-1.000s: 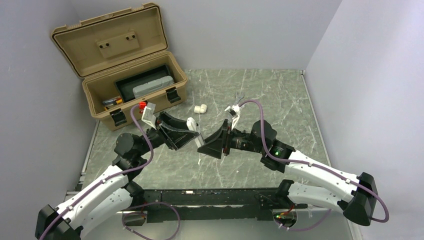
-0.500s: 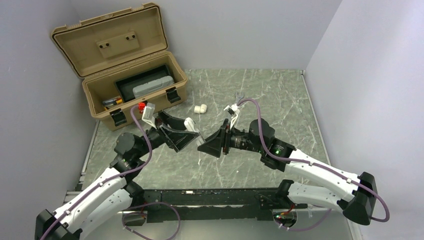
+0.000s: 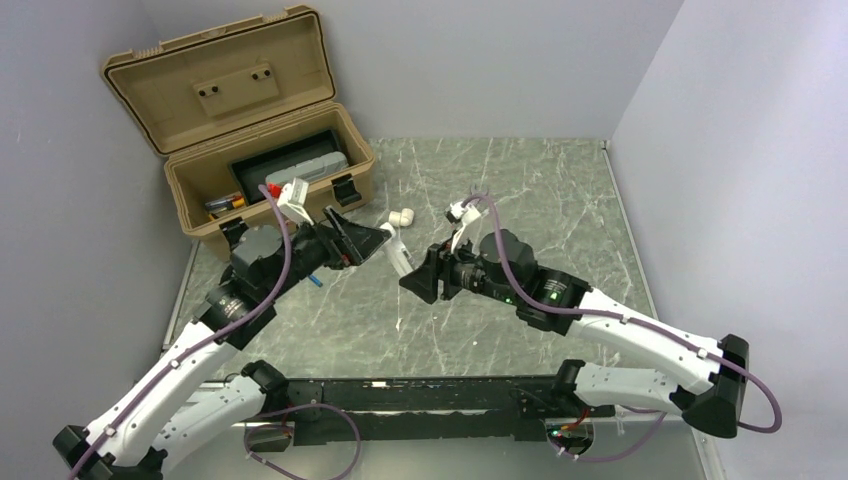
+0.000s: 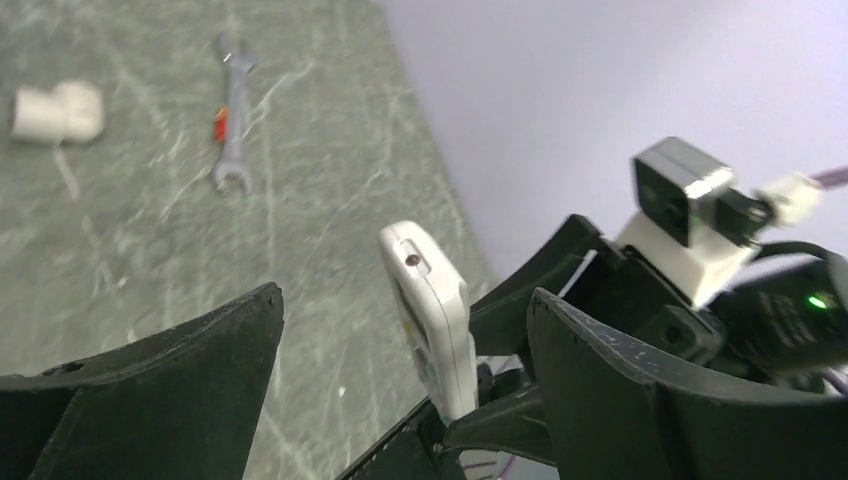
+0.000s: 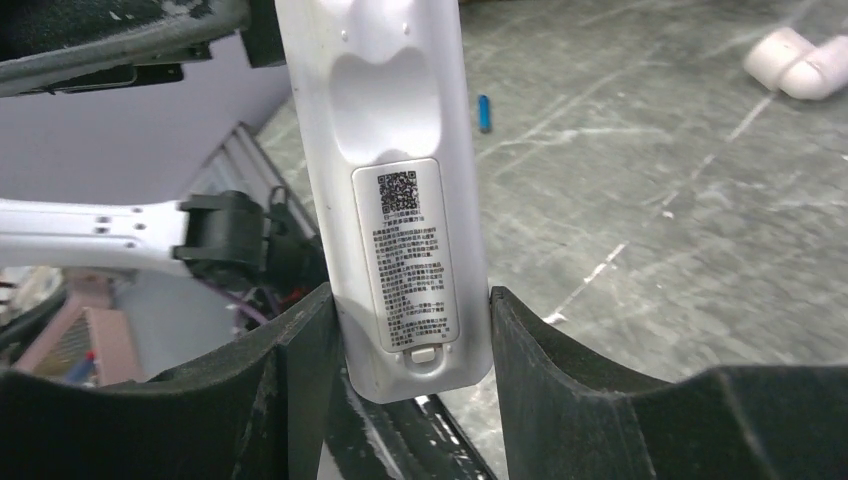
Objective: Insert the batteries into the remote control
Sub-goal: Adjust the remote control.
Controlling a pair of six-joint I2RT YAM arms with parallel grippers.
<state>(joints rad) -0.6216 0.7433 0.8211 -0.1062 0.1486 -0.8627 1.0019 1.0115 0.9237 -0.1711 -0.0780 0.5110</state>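
The white remote control (image 5: 400, 200) stands upright with my right gripper (image 5: 410, 300) shut on its lower end, its labelled back facing that camera. From above, the remote control (image 3: 398, 256) hangs over the table's middle, the right gripper (image 3: 420, 278) just right of it. My left gripper (image 4: 405, 293) is open wide, both jaws apart from the remote control (image 4: 432, 320), which stands in front of them. The left gripper (image 3: 372, 240) sits just left of the remote's top. A small orange-red piece (image 4: 220, 125) beside the wrench may be one of the batteries; it is too small to tell.
An open tan toolbox (image 3: 270, 190) stands at the back left. A white pipe elbow (image 3: 402, 216) and a silver wrench (image 4: 232, 110) lie behind the grippers. A small blue piece (image 5: 484, 113) lies on the table under the left arm.
My left gripper opened, let go of the remote control and moved forward and slightly to the left. The right gripper kept hold of the remote and shifted a little forward.
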